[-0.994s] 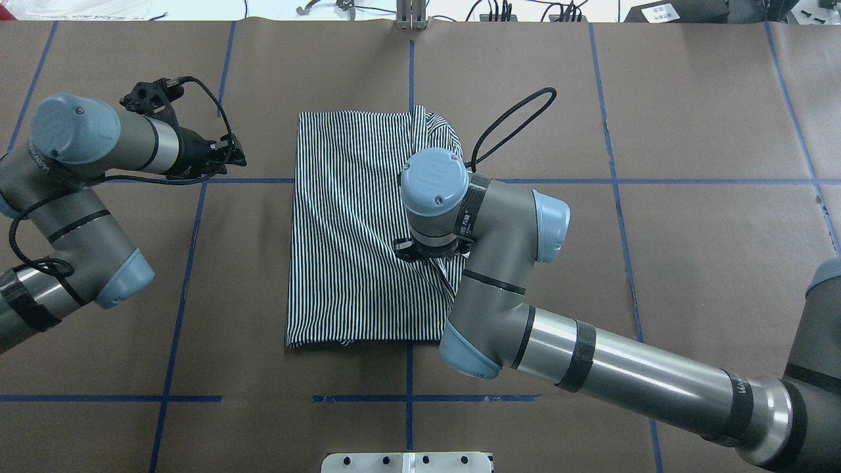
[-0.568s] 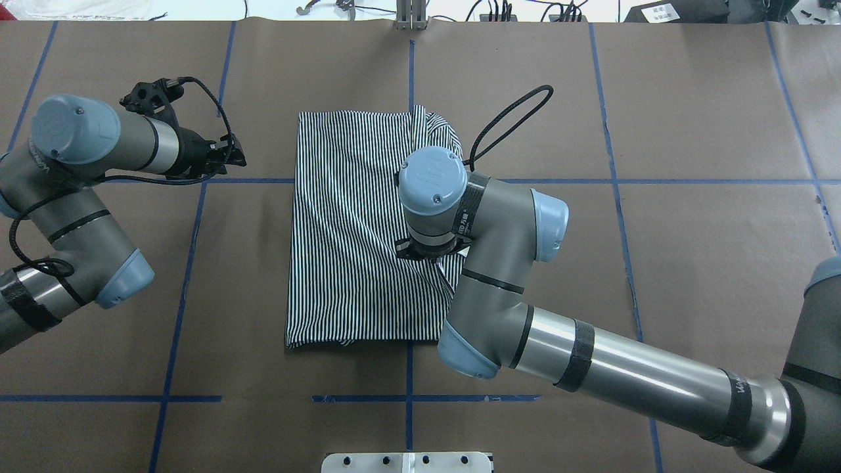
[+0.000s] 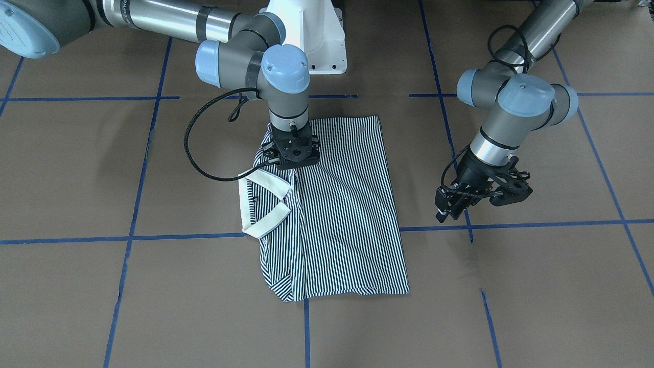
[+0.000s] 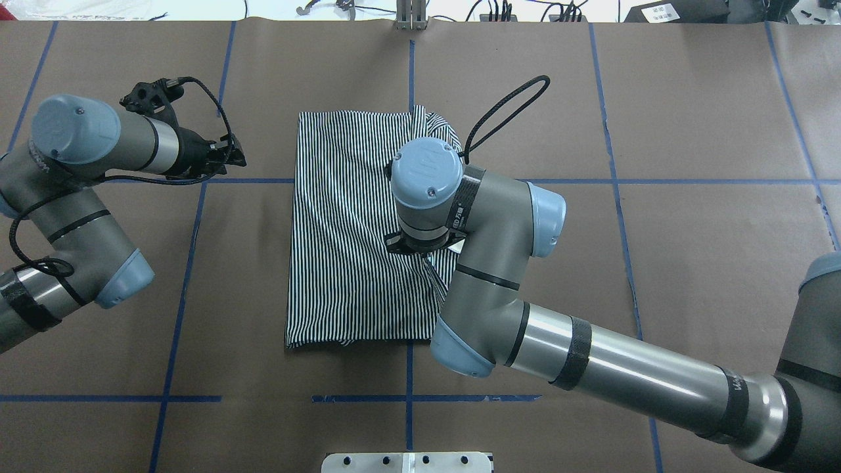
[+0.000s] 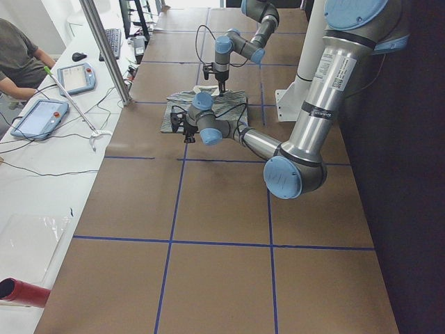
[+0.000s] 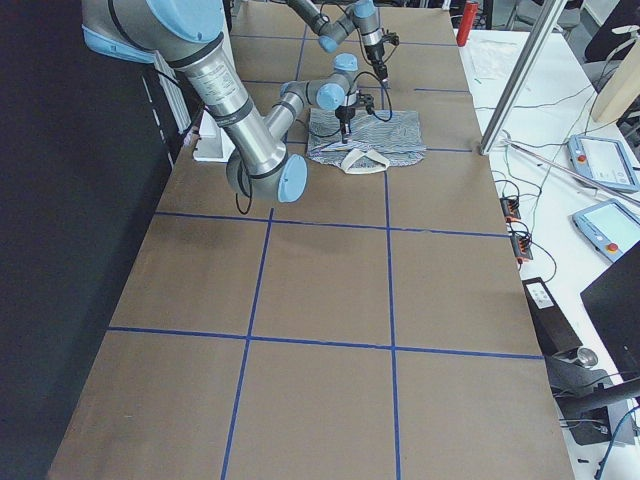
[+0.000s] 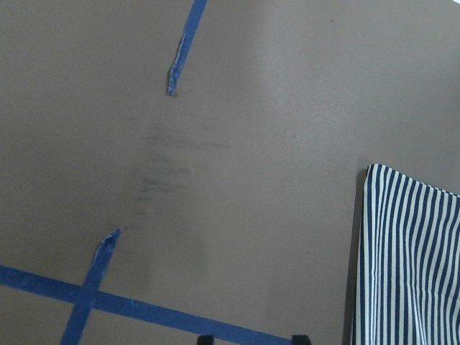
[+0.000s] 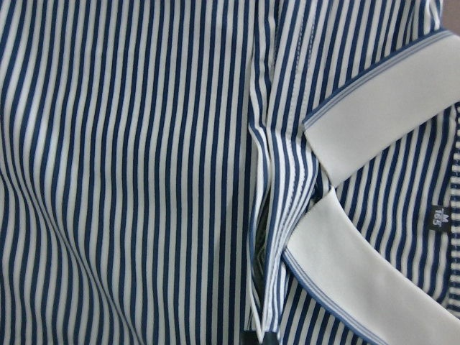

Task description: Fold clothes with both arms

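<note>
The polo shirt (image 3: 347,204) lies part-folded at the worktop's middle; it looks soft, light and slack. The right gripper (image 3: 291,159) appears pressed together on the doubled edge beside the cream collar (image 3: 265,204), likely a firmer hold than a single layer. The left gripper (image 4: 233,156) hovers, spread and empty, toward the worktop's left edge.

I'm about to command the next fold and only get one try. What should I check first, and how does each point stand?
1. Striped shirt lies as one folded strip with light ripples: ok.
2. Collar tucked inside the outline: not ok, it sticks out past the edge.
3. Right gripper down on the shirt beside the collar: ok.
4. Right gripper's hold on the fabric: cannot tell.
5. Left gripper open, empty, off the shirt: ok.
</note>
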Controlling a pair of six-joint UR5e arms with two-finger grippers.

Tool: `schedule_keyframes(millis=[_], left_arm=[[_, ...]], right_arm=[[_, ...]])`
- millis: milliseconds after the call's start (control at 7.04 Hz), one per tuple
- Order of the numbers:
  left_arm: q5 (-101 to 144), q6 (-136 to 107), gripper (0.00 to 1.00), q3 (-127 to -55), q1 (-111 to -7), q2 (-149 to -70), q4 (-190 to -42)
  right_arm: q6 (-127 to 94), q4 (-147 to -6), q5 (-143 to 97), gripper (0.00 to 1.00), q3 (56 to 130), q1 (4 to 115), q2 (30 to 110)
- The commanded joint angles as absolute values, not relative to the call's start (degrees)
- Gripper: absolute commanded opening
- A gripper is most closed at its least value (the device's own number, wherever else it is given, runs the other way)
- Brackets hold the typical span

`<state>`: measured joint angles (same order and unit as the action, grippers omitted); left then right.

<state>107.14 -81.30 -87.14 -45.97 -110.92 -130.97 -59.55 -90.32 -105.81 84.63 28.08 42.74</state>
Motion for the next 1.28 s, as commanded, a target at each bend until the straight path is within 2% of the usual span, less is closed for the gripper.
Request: schedule_keyframes(millis=[0,142,284,568,994,1136], left_arm=[[107.1,-81.3,0.47,-87.1,-46.0,-110.9,-131.0],[107.1,-81.3,0.47,-87.2,-45.9,-110.9,-131.0],[107.1,-81.4,0.47,-87.3,-46.0,-110.9,-131.0],[107.0,-81.3,0.47,-87.1,-45.9,-110.9,-131.0],[107.0,-81.3,0.47,-87.2,-46.0,-110.9,-131.0],[107.0,-81.3,0.47,-87.3,-46.0,-110.9,-131.0]], right_arm=[[-59.6,-90.4,-106.1,0.0,87.3,29.1,44.3],[-60.2,-90.3,-105.6,0.0,88.2,29.0,46.6],[-61.3,-90.1,-103.8,0.33,88.3,28.6,47.6],[-63.5,-89.6,-102.2,0.4,89.4,27.2,49.6],[-62.9,-89.7,-103.0,0.41,93.5,27.5,53.9],[-63.6,-90.2,-102.8,0.43,93.0,27.6,52.6]])
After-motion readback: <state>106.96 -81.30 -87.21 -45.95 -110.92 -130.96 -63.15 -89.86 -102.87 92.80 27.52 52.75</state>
